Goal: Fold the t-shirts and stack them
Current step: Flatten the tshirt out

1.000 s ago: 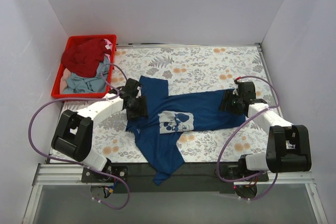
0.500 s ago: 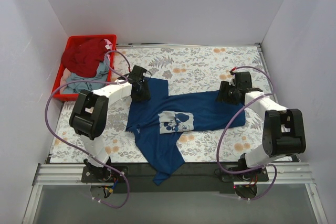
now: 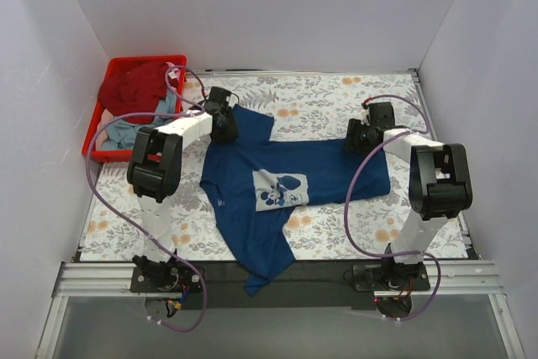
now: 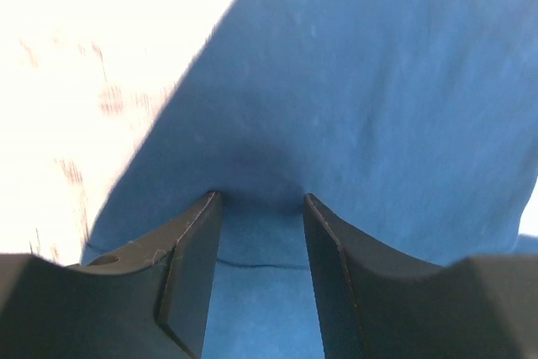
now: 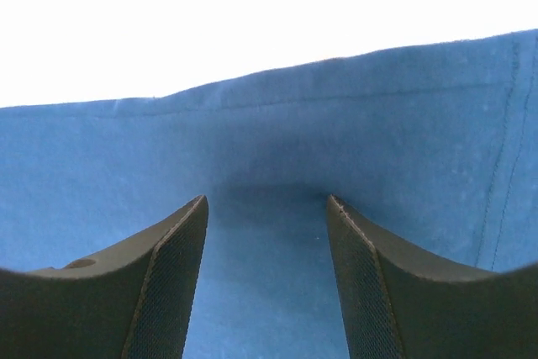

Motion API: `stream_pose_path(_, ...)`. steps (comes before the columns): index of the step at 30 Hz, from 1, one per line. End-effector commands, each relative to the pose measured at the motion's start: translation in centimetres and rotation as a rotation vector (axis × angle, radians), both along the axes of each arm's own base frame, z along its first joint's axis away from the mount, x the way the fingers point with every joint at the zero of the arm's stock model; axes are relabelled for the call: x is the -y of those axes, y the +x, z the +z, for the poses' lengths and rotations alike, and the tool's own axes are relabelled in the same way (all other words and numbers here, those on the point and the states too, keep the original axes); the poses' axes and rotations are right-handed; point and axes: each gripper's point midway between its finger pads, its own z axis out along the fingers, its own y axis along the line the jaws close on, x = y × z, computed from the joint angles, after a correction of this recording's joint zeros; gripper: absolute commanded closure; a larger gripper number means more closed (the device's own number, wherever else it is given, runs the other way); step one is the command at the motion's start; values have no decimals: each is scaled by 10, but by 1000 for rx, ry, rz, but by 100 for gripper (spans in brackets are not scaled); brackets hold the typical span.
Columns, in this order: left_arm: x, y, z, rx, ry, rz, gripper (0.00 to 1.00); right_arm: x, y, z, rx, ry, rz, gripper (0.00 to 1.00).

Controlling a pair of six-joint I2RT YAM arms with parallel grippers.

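Note:
The navy blue t-shirt [image 3: 328,170] lies spread on the floral table, its pale mouse print [image 3: 280,189] facing up and one end hanging over the near edge. My left gripper [image 3: 225,127] rests on its far left part. Its jaws stand apart with navy cloth [image 4: 353,81] between and under the fingertips [image 4: 259,197]. My right gripper [image 3: 358,138] rests on the far right edge, jaws also apart on the cloth [image 5: 267,199]. The dark red t-shirt [image 3: 134,86] and the pale grey-blue t-shirt [image 3: 118,134] lie in the crate.
The red plastic crate [image 3: 91,142] stands at the far left corner of the table. White walls enclose the table on three sides. Purple cables loop from both arms. The floral table cover [image 3: 336,98] shows beyond the shirt.
Both grippers have moved toward the far side of the table. The navy shirt has shifted slightly away and lies flatter.

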Motion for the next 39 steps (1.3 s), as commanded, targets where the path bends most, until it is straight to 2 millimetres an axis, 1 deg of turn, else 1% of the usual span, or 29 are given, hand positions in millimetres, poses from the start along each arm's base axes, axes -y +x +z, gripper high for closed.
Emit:
stream_pose_path(1,-30,23,-39,-54,81,49,57,7,35,-2,35,-20,-17,34)
stream_pose_path(2,-32,29,-40,-56,93,47,56,8,41,-10,20,-19,-20,34)
stream_pose_path(3,-29,51,-28,-13,83,50,55,7,47,-11,22,-10,-17,34)
stream_pose_path(4,-32,55,-39,-31,94,53,55,6,56,-9,32,-3,-17,34)
stream_pose_path(5,-32,63,-38,-25,96,50,53,7,71,-5,52,0,-18,34)
stream_pose_path(7,-30,82,-29,7,91,52,49,4,83,1,75,9,1,34)
stream_pose_path(8,-30,85,-24,14,102,44,46,4,90,10,104,1,17,34)
stream_pose_path(10,-29,90,-11,41,99,39,43,5,95,19,130,-13,29,34)
stream_pose_path(11,-30,93,1,74,97,40,39,7,97,26,148,-23,39,34)
stream_pose_path(14,-32,88,14,109,96,35,37,9,96,37,176,-44,57,34)
stream_pose_path(15,-33,88,31,140,90,36,37,9,92,35,170,-44,57,34)
stream_pose_path(16,-33,86,36,149,88,32,36,8,90,37,172,-38,60,34)
stream_pose_path(17,-33,81,36,142,86,31,36,7,88,41,178,-34,61,34)
stream_pose_path(18,-31,79,50,161,73,25,36,6,83,36,164,-27,63,34)
stream_pose_path(20,-29,65,49,145,61,24,36,6,77,40,164,-17,56,34)
stream_pose_path(21,-26,60,59,160,52,21,36,4,70,42,162,-7,54,34)
stream_pose_path(22,-24,54,60,155,51,14,36,4,64,35,144,-6,55,34)
stream_pose_path(23,-22,48,60,151,49,11,36,4,60,46,160,3,43,34)
stream_pose_path(24,-23,36,53,127,57,7,36,5,56,48,164,2,36,34)
stream_pose_path(25,-21,30,63,141,56,4,36,7,51,51,167,1,21,34)
stream_pose_path(27,-19,18,67,137,40,9,36,13,36,58,174,-3,-29,34)
stream_pose_path(28,-17,4,71,135,32,-1,36,21,32,69,204,-24,-71,34)
stream_pose_path(29,-16,-3,71,132,29,-4,36,25,20,61,180,-26,-93,34)
stream_pose_path(30,-14,-9,73,136,31,-12,36,28,14,60,173,-4,-138,34)
stream_pose_path(31,-11,-24,62,108,44,-34,36,31,9,60,170,7,-157,34)
stream_pose_path(32,-11,-28,66,114,47,-35,36,37,-2,56,161,20,-188,34)
stream_pose_path(34,-14,-43,55,84,49,-34,35,39,-4,58,183,37,-197,34)
stream_pose_path(38,-18,-47,50,93,58,-28,34,25,4,57,186,74,-94,34)
stream_pose_path(39,-17,-47,49,89,52,-35,34,17,10,64,202,103,-49,35)
